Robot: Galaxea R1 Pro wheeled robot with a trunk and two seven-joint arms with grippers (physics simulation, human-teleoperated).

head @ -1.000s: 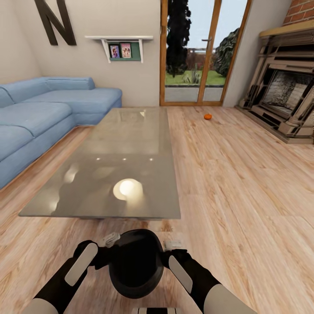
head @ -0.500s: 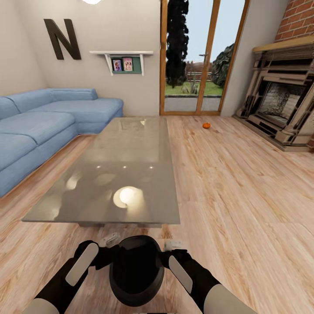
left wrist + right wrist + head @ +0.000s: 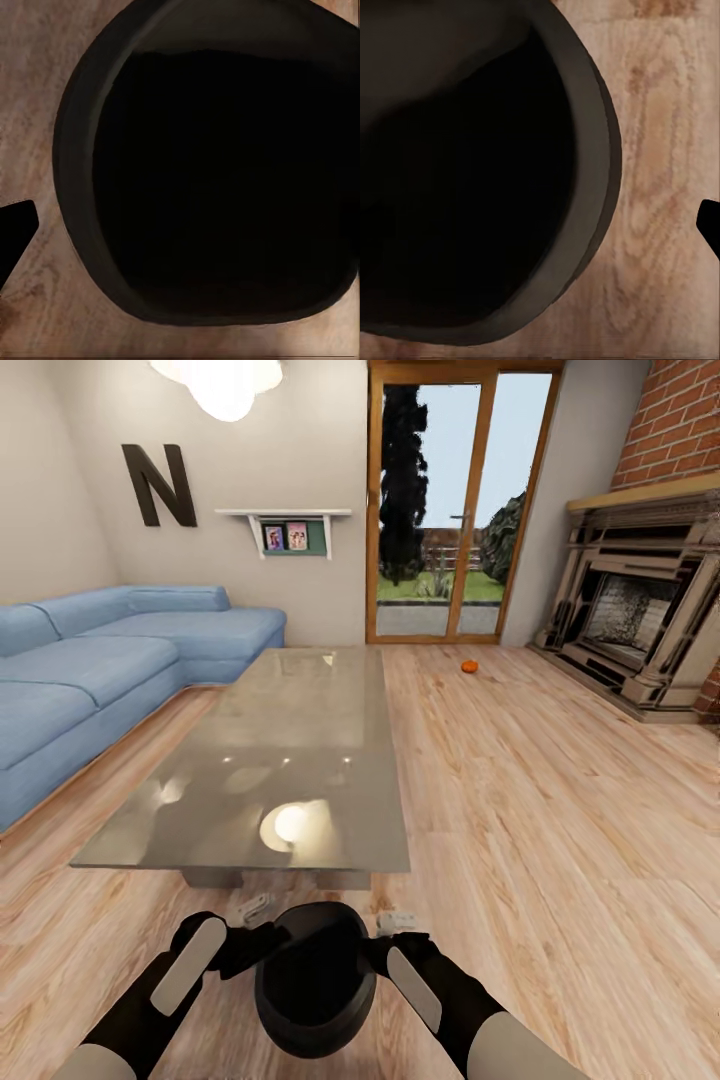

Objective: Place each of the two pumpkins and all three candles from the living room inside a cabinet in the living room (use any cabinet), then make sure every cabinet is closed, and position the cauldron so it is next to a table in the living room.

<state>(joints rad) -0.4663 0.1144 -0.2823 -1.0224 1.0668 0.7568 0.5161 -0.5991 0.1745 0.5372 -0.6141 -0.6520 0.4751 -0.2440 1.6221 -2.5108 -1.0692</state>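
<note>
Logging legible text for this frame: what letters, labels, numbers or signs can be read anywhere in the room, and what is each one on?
"N": a single large dark letter mounted on the beige wall above the blue sofa.
The two small framed pictures under the white wall shelf: too small and blurred to tell whether they carry any text.
Nothing else readable.

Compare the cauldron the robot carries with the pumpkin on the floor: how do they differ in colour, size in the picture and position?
The cauldron is black; the pumpkin is bright orange. The cauldron looms large between both arms near the table; the pumpkin looks tiny, lying far off by the glass door. The cauldron is open-topped and hollow; the pumpkin is closed. Both are rounded.
</note>
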